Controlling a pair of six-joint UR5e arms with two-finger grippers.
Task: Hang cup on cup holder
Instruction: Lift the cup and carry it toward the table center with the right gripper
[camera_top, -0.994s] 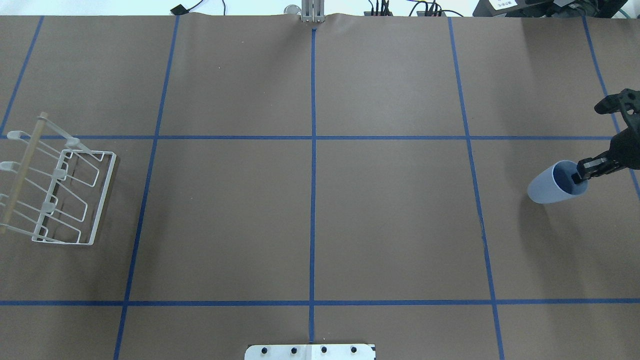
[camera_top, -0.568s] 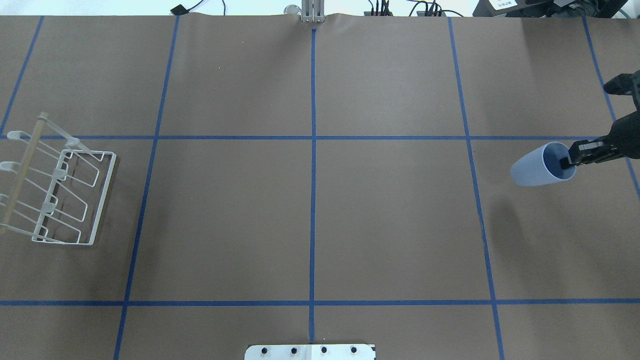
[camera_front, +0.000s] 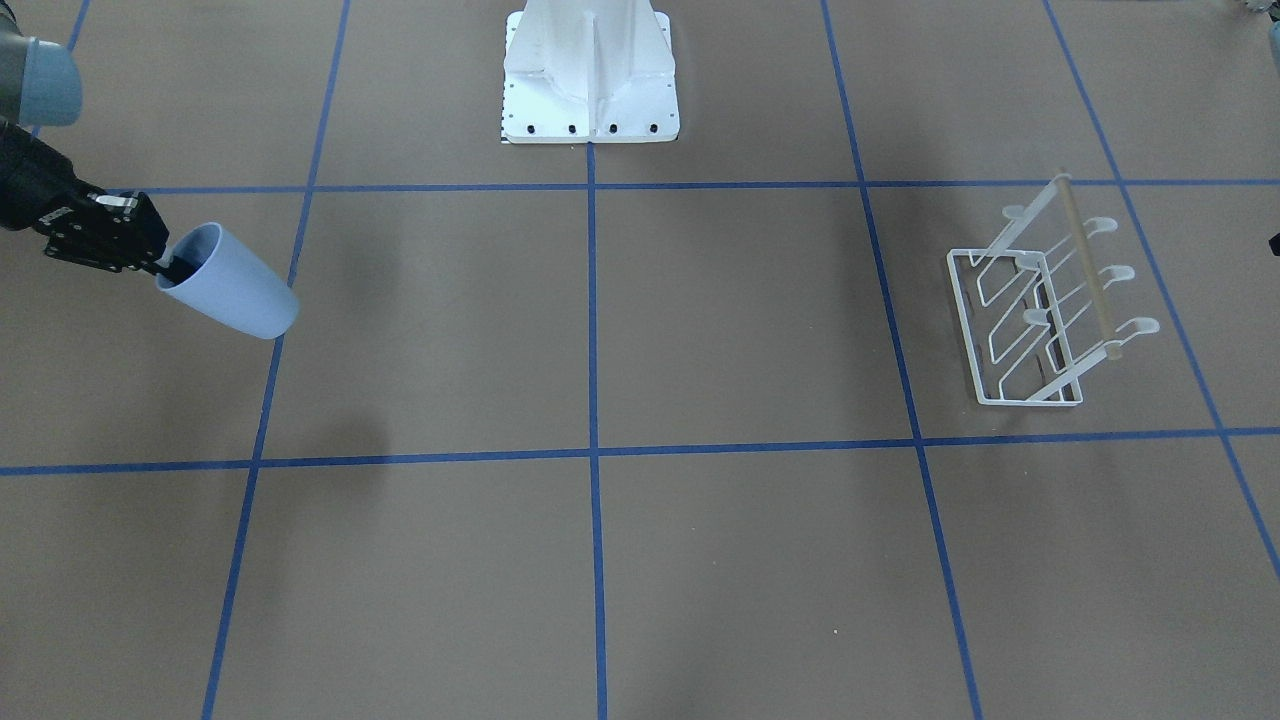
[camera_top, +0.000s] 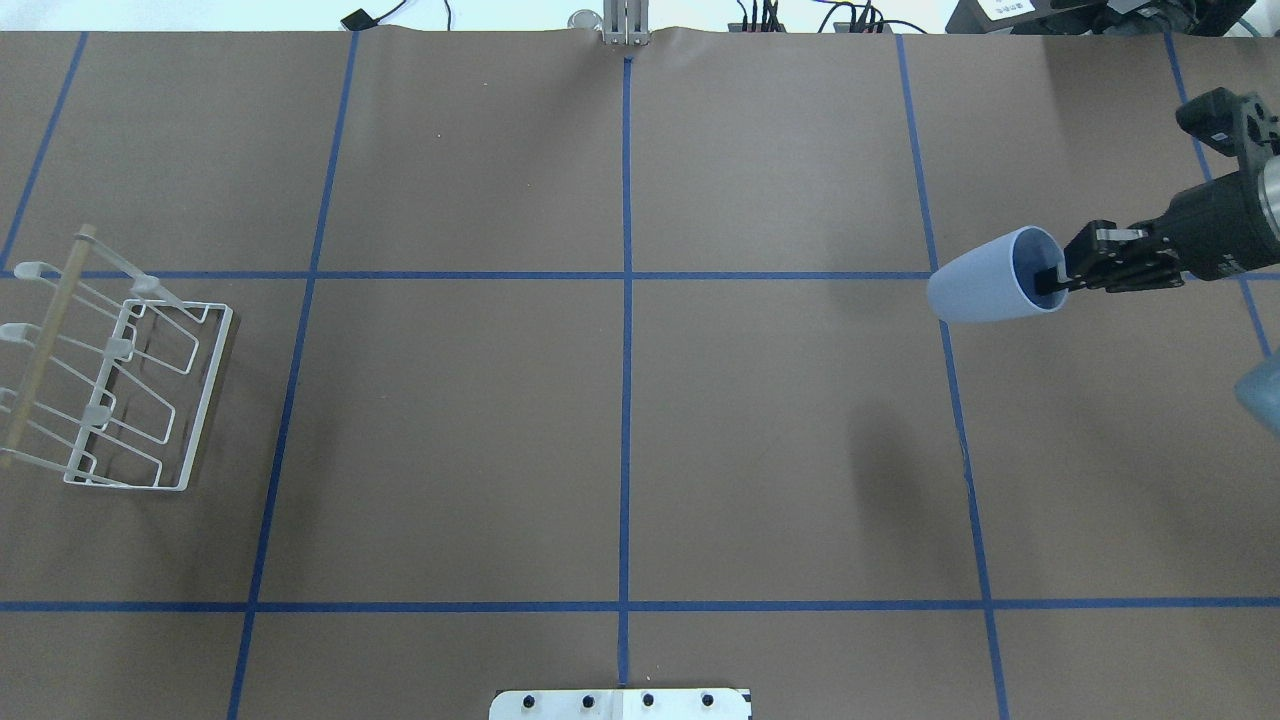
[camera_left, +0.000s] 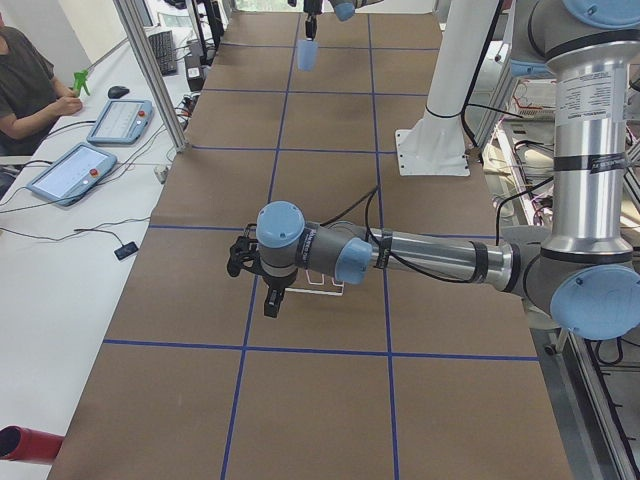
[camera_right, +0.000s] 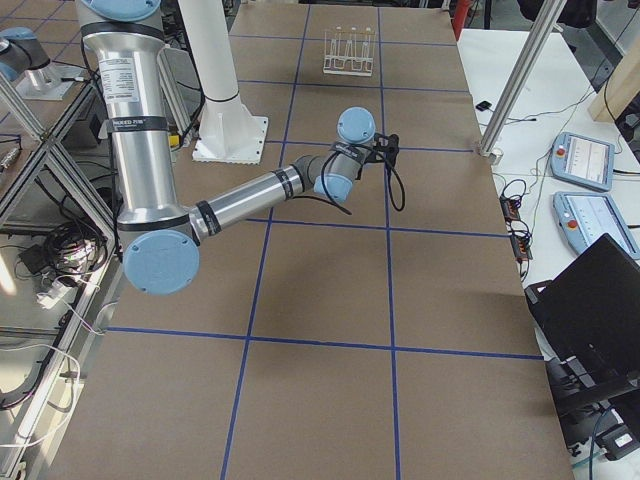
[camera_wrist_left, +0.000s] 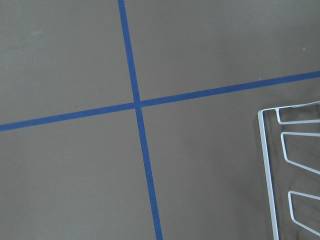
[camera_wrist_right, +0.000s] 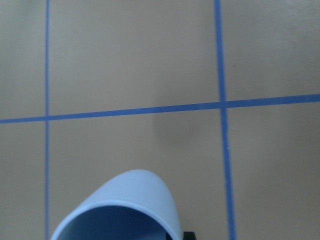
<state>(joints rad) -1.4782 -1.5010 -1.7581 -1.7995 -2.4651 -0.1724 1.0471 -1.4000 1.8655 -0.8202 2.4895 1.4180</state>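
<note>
The light blue cup (camera_top: 985, 290) hangs tilted above the table at the right, its mouth towards my right gripper (camera_top: 1052, 277). That gripper is shut on the cup's rim, with one finger inside the mouth. The front view shows the same grip (camera_front: 168, 266) on the cup (camera_front: 235, 290), and the cup's rim fills the bottom of the right wrist view (camera_wrist_right: 130, 210). The white wire cup holder (camera_top: 120, 390) with its wooden bar stands at the far left, empty. My left gripper (camera_left: 270, 303) hovers by the holder (camera_left: 325, 283); I cannot tell whether it is open or shut.
The white bolted pedestal (camera_front: 590, 75) stands at the robot's side of the table, in the middle. Blue tape lines cross the brown table cover. An operator sits at the side table with tablets (camera_left: 90, 150). The left wrist view shows the holder's base frame (camera_wrist_left: 272, 165).
My right gripper has lifted the cup and carried it left and away from the robot, towards the table's middle. The cup's shadow has dropped further below it. The holder has not moved.
</note>
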